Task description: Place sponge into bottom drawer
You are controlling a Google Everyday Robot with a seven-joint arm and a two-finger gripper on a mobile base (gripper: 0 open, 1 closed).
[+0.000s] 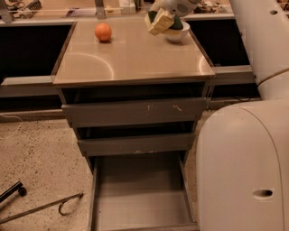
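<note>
My gripper (pixel 163 13) is at the top of the view, above the back right of the cabinet top, and is shut on the sponge (pixel 158 21). The sponge shows pale yellow foam with a dark green top and hangs tilted above the surface, just left of a white bowl (pixel 177 33). The bottom drawer (pixel 141 198) is pulled open at the foot of the cabinet, a deep grey tray with a bare floor. It lies well below and in front of the gripper.
An orange ball (pixel 103 32) sits on the cabinet top (pixel 131 58) at back left. Two shut drawers with scratched grey fronts (pixel 135 113) are above the open one. My white arm (pixel 244 153) fills the right side. A metal hook tool (pixel 43 207) lies on the speckled floor at left.
</note>
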